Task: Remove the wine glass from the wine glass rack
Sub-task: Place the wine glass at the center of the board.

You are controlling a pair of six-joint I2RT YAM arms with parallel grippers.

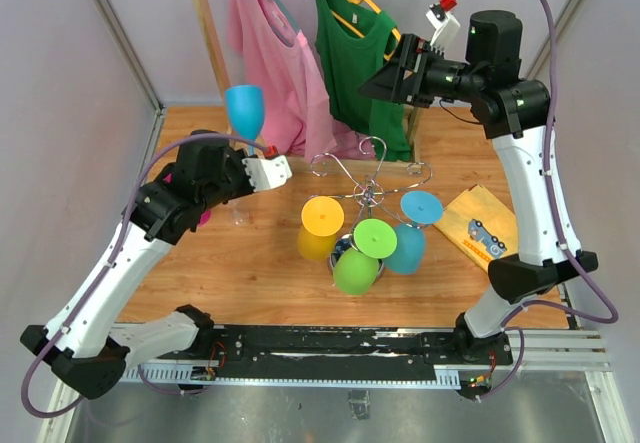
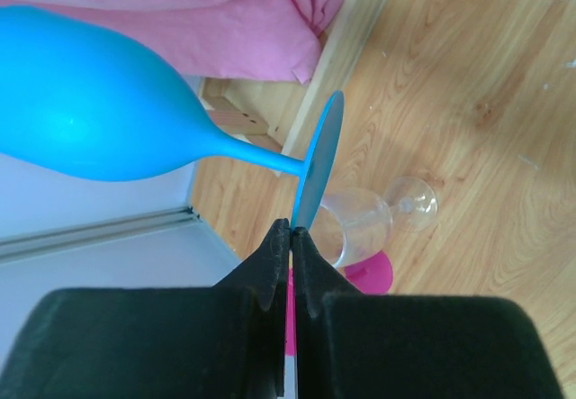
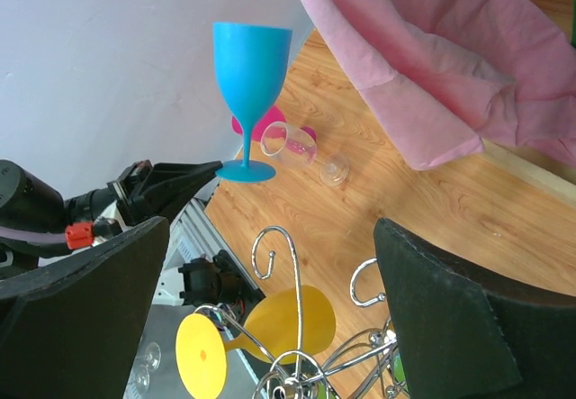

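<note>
Top external view: the left gripper (image 2: 290, 230) pinches the foot rim of a blue wine glass (image 1: 245, 111), holding it tipped on its side, well left of the chrome wine glass rack (image 1: 372, 191) — apparently already lifted off. The right gripper (image 1: 380, 81), fingers spread and empty, hangs high behind the rack — likely keeping clear.

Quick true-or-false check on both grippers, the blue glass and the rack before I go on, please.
1. The left gripper pinches the blue wine glass by the edge of its foot. True.
2. The right gripper is shut on a glass. False: it is open and holds nothing.
3. A clear glass lies on its side on the table. False: it stands upright on its foot.
4. The wine glass rack is bare. False: a yellow glass, a green glass and a teal glass hang on it.
</note>
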